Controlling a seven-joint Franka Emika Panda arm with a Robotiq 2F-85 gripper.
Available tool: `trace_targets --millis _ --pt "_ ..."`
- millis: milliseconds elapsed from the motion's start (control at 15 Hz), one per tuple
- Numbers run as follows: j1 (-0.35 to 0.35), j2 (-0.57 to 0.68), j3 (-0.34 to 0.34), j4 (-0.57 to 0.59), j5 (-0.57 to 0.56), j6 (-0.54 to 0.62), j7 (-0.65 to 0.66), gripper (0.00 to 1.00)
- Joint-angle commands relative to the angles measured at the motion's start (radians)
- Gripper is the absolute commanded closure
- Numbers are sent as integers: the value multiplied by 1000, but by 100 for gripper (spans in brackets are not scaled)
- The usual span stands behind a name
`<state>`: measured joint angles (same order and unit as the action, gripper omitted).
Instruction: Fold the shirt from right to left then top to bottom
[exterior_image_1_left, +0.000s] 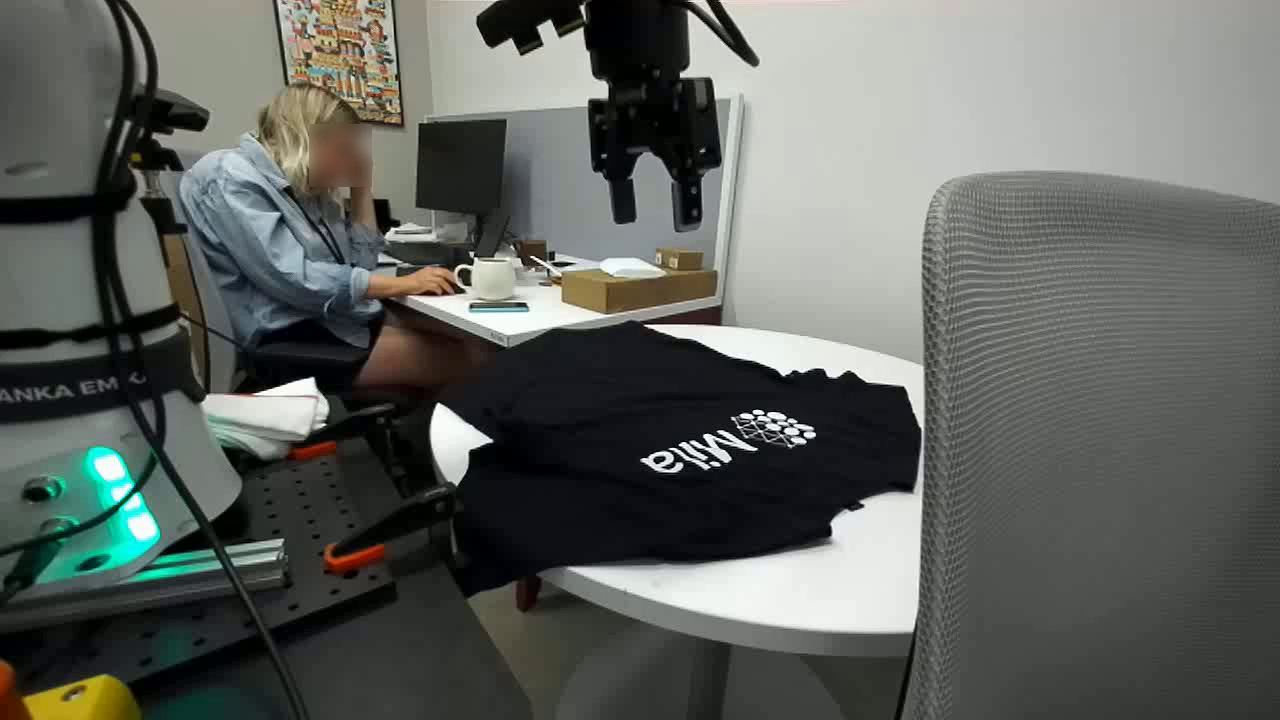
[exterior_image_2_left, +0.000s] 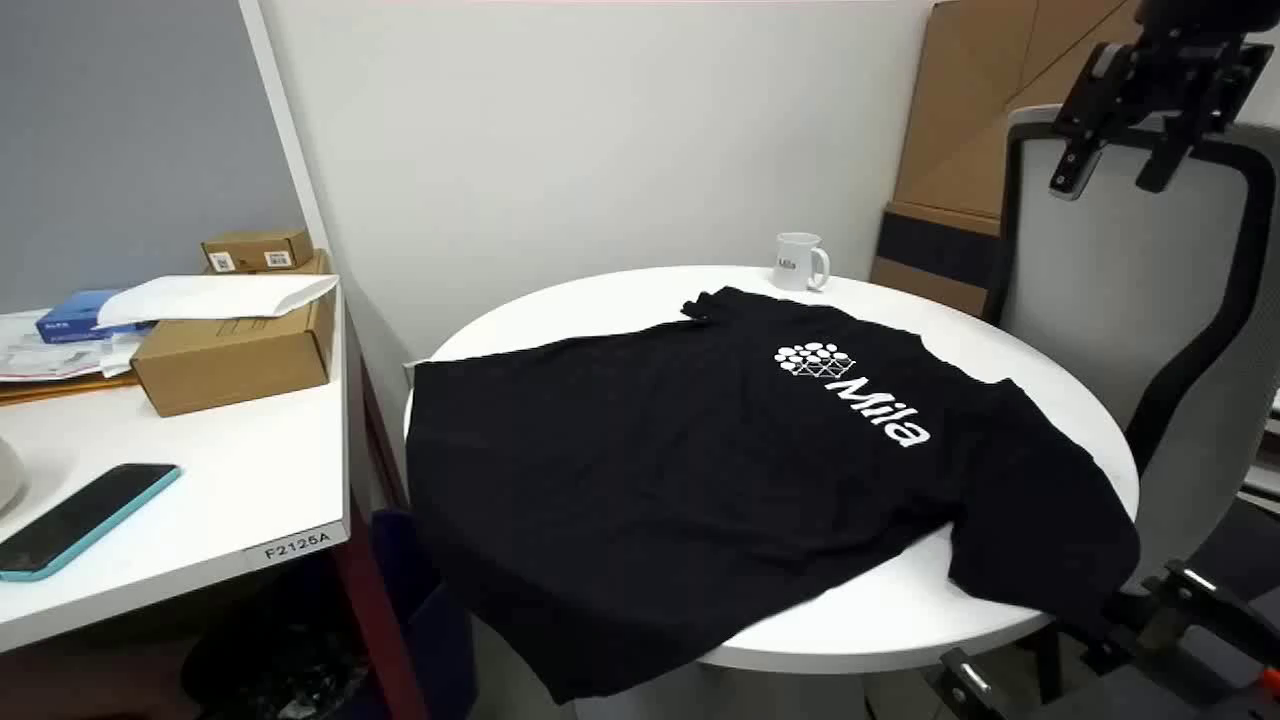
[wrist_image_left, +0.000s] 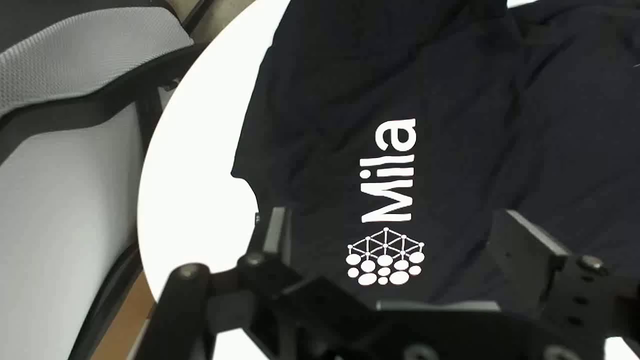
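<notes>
The black shirt (exterior_image_1_left: 590, 400) lies spread on the white round table (exterior_image_1_left: 740, 610), with its white Mila print facing up. In an exterior view the shirt (exterior_image_2_left: 640, 470) has its hem at the left, drooping over the table edge, and one sleeve at the lower right reaching past the edge. The far sleeve looks bunched. My gripper (exterior_image_1_left: 655, 212) is open and empty, high above the shirt; it also shows in an exterior view (exterior_image_2_left: 1112, 182). In the wrist view the gripper (wrist_image_left: 392, 215) has its fingers wide apart, with the shirt (wrist_image_left: 460, 150) and print below.
A white mug (exterior_image_2_left: 793, 262) stands at the table's far edge. A grey chair (exterior_image_1_left: 1090, 450) is close against the table. A desk with a brown box (exterior_image_1_left: 640, 288) and a seated person (exterior_image_1_left: 280, 240) is beside it. Black clamps (exterior_image_1_left: 395, 530) sit near the robot base.
</notes>
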<state>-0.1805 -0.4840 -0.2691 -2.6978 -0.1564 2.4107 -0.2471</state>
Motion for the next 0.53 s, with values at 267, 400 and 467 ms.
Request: trace_targets --millis 267,400,467 --pt "-9 8 12 -8 15 13 2 0" --pt "-12 15 11 -25 28 41 22 0" --pt "-23 21 14 -40 27 66 53 0"
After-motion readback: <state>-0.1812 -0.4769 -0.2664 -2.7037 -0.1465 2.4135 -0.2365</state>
